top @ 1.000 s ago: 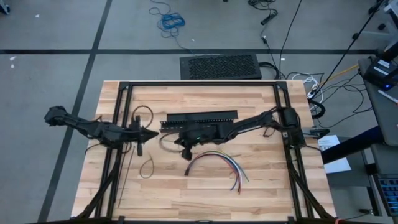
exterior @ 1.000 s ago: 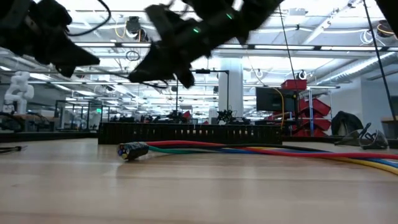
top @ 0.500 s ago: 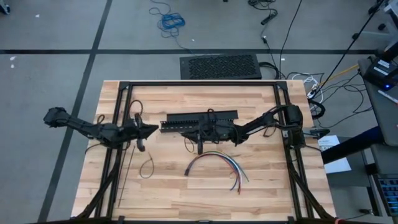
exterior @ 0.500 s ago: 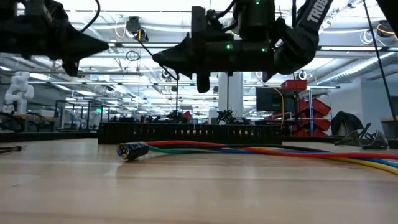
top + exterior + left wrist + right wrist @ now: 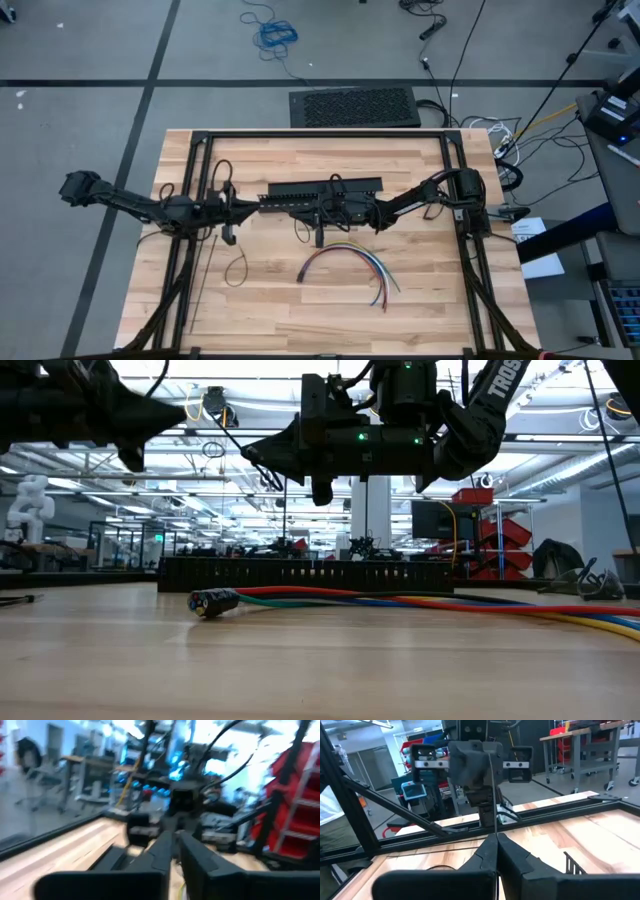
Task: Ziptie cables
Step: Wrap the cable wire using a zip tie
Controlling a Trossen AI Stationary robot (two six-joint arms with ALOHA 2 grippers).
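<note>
Grippers meet mid-worktop: right gripper [image 5: 296,213] closed on a thin black plastic ziptie [image 5: 494,795], left gripper [image 5: 252,203] slightly parted at it; multicoloured wire bundle [image 5: 348,259] lies just in front of the right gripper.

Left wrist view blurred; cables [image 5: 420,601] cut off.

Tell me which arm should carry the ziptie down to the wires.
Right. The right gripper pinches a thin ziptie and hangs just behind the cables. The left gripper is farther off to the side.
</note>
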